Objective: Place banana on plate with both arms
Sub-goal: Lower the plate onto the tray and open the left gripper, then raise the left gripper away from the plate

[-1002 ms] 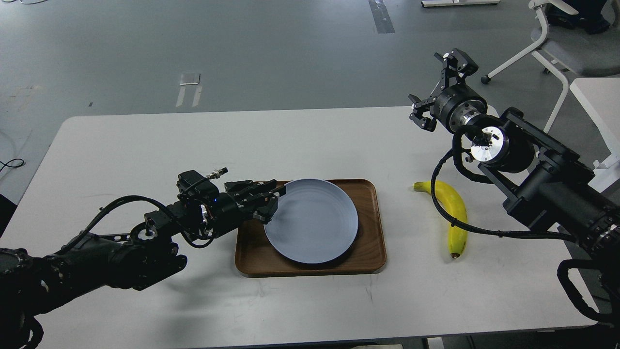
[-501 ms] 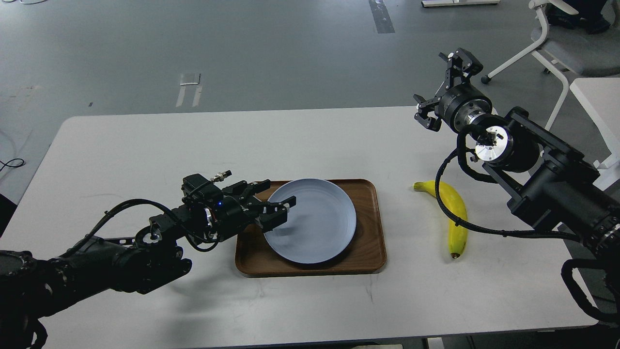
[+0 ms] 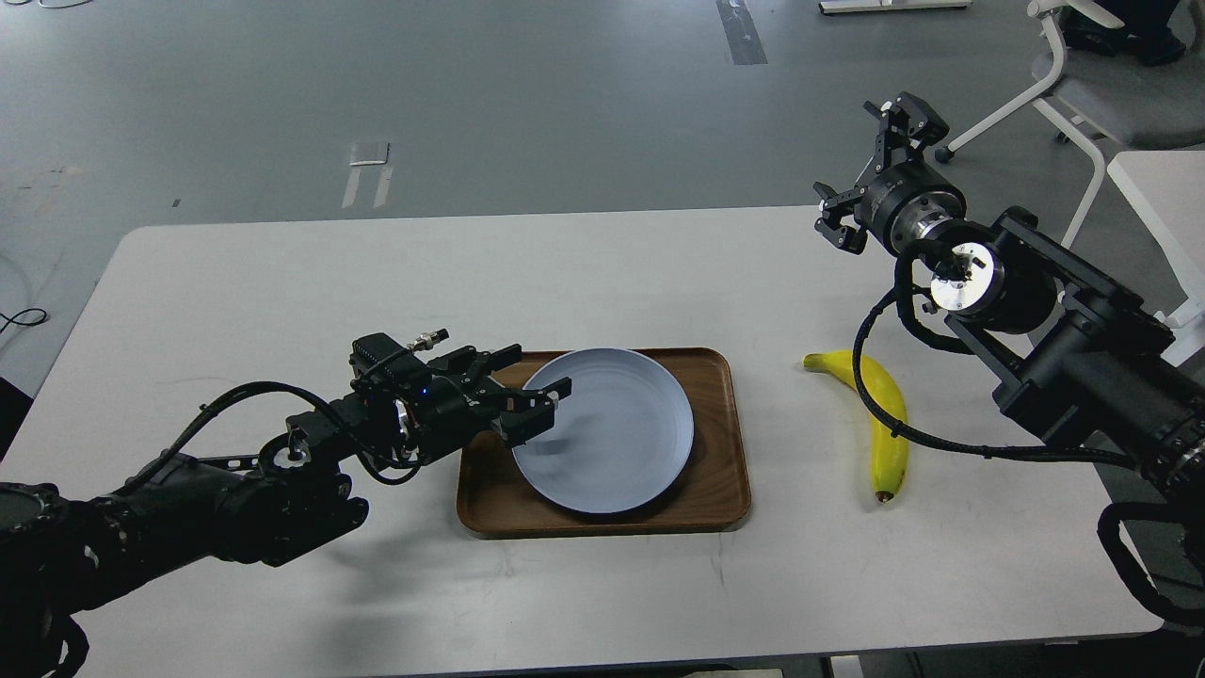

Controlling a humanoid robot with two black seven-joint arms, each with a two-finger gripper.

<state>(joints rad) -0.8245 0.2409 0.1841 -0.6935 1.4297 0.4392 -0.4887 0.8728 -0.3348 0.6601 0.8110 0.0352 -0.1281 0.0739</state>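
The yellow banana (image 3: pixel 883 419) lies on the white table (image 3: pixel 282 282), right of the tray, its dark tip pointing toward me. The pale grey-blue plate (image 3: pixel 612 433) sits on the brown wooden tray (image 3: pixel 720 494). My left gripper (image 3: pixel 527 379) is open at the plate's left rim, one finger over the tray's back left corner and the other over the plate's edge; it holds nothing. My right gripper (image 3: pixel 871 168) is open wide and empty, raised above the table's far right corner, well behind the banana. A black cable from the right arm crosses over the banana.
A white office chair (image 3: pixel 1101 94) stands on the grey floor behind the table's right end. Another white tabletop (image 3: pixel 1163 202) is at the far right edge. The tray takes up the middle front of the table.
My left gripper opened at the plate's left rim, one finger swinging over the plate's edge. My right gripper drifted a little right and farther back, still open.
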